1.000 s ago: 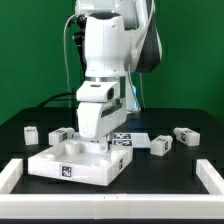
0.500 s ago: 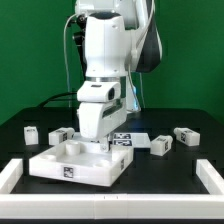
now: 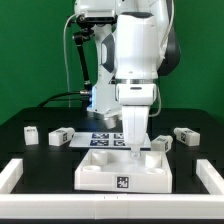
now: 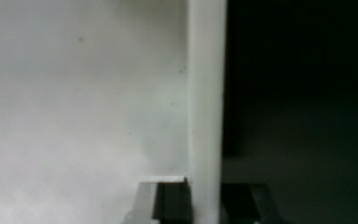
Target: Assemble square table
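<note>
The square tabletop (image 3: 110, 172), a white slab with raised corner blocks and a tag on its front face, lies flat at the front middle of the black table. My gripper (image 3: 133, 148) stands straight down over its far right rim. In the wrist view the two dark fingers (image 4: 167, 205) straddle the slab's edge (image 4: 204, 100), one on each side, shut on it. Several loose white legs with tags lie behind: two to the exterior view's left (image 3: 31, 133) (image 3: 61, 134), two to its right (image 3: 160, 144) (image 3: 186, 135).
The marker board (image 3: 105, 138) lies flat behind the tabletop. A white rail frame edges the table at the exterior view's left (image 3: 12, 175) and right (image 3: 212, 175). A green backdrop stands behind the arm.
The arm has swung to the exterior view's right, and the tabletop has slid that way with the gripper, from the front left to the front middle. The legs have not moved.
</note>
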`<state>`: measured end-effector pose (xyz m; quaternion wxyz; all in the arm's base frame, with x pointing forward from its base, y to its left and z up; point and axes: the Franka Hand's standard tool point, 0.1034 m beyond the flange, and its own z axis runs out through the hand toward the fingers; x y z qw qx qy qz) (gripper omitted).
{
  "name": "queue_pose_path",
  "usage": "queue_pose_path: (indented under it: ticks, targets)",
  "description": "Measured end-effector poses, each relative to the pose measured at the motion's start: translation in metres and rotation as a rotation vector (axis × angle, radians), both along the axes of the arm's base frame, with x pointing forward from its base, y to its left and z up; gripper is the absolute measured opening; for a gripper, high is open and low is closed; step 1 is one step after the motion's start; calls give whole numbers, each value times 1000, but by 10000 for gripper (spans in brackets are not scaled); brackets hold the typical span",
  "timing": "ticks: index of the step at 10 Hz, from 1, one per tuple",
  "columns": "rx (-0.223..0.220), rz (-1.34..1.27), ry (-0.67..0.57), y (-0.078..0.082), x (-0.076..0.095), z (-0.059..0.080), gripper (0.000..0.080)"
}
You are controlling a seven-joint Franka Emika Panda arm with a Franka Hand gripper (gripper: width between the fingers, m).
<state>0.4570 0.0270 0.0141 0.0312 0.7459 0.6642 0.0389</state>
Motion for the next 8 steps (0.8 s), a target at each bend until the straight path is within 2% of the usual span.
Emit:
queue_pose_path:
  ticks: [2,3,5,6,8]
  targets:
    - [1,1,-1,2,1,0,60]
    - [4,21,-16,15,12,0,60]
    - [-7,93,-25,32,35,0,60]
    - [-19,126,-6,39,36,-1,60]
    - [-18,122,-6,40,35,-1,60]
